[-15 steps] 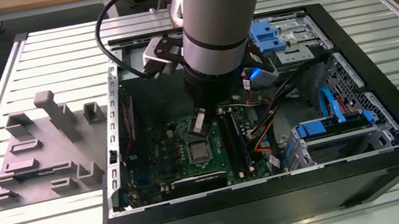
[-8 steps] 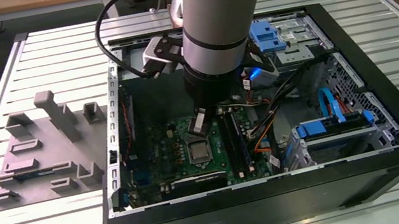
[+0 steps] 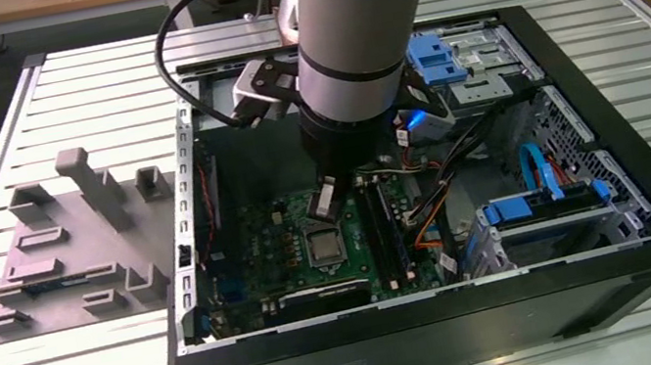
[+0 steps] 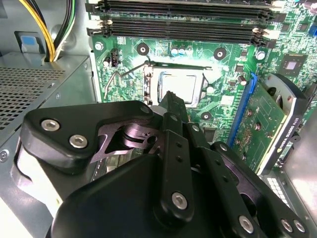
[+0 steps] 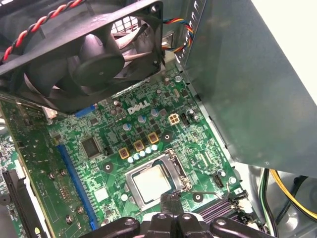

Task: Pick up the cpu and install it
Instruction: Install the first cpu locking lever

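Note:
The cpu point(image 4: 181, 85) lies flat in the motherboard socket, its silver-grey top showing inside the metal frame. It also shows in the first wrist view as the cpu point(image 5: 150, 182). In the exterior view the socket point(image 3: 323, 242) sits mid-board inside the open computer case. My gripper point(image 4: 171, 99) hovers just above the socket's edge, fingers shut together with nothing between them. Its tips point(image 5: 171, 199) point at the frame's rim, and from outside the gripper point(image 3: 326, 202) hangs low over the board. A thin wire lever point(image 4: 118, 75) stands out beside the socket.
A black fan point(image 5: 94, 54) and a grey case wall point(image 5: 257, 84) flank the board. Memory slots point(image 4: 183, 20) run beside the socket. Blue drive brackets point(image 3: 542, 206) and cables point(image 3: 455, 161) fill the exterior view's right. A grey moulded tray point(image 3: 71, 245) lies outside the case.

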Tool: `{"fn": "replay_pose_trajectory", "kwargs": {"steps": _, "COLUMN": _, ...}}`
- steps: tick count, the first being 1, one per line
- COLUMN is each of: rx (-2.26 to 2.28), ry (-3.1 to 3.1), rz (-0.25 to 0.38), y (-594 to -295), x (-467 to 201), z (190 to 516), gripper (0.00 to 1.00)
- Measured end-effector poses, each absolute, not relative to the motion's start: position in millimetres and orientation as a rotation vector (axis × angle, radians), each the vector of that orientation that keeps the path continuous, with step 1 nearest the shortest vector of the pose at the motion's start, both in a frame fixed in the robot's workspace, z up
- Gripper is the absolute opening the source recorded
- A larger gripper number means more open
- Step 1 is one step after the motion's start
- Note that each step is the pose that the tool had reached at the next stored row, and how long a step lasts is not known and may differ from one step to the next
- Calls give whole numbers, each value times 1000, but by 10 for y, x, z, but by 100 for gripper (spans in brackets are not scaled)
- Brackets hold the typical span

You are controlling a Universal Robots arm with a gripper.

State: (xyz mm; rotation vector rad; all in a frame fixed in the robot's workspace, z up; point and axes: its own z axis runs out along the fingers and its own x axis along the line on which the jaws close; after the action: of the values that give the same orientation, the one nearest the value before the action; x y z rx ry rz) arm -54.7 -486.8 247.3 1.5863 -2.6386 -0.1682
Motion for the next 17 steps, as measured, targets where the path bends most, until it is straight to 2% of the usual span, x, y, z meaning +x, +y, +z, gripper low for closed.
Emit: {"fn": "replay_pose_trajectory", "kwargs": {"steps": 17, "rx": 1604, "ry": -2658, "rz": -169, "y": -4811, "x": -485, "z": 2467, "gripper": 11}}
